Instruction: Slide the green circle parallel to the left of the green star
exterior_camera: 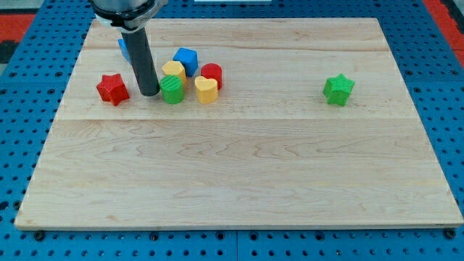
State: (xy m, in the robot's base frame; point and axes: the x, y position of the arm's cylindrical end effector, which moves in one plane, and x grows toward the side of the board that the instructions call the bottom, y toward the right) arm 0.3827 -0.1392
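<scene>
The green circle (172, 90) is found in the upper left of the frame, in a cluster on the worktop (239, 167). My tip (149, 93) is set against its left side; no claw is fitted. The green star (338, 89) sits well apart at upper right.

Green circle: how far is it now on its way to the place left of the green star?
Nothing is done yet: the green circle sits in the cluster at the view's upper left, far from the green star. In hand: my tip touches the circle's left side. Left: the whole slide rightward.
</scene>
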